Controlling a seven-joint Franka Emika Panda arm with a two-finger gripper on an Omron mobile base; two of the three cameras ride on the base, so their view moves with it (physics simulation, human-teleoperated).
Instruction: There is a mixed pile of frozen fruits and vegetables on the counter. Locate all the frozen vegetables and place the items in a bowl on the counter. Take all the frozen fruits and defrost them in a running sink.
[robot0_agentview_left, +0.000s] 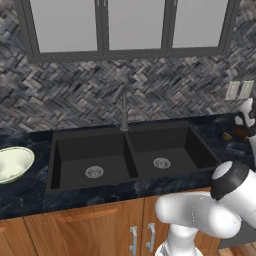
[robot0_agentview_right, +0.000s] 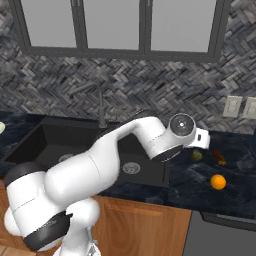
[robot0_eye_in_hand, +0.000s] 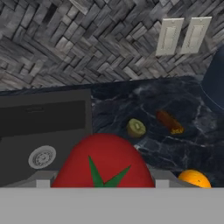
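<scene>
Beside the black sink, above the dark bench, the pincer is clamping a red tomato, with an orange lying nearby.

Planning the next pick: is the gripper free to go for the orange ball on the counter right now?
Probably not yet: the gripper looks shut on a red tomato. The orange ball itself lies unobstructed on the counter, right of the sink.

Red round item between pincer fingers; orange ball on counter.
</scene>
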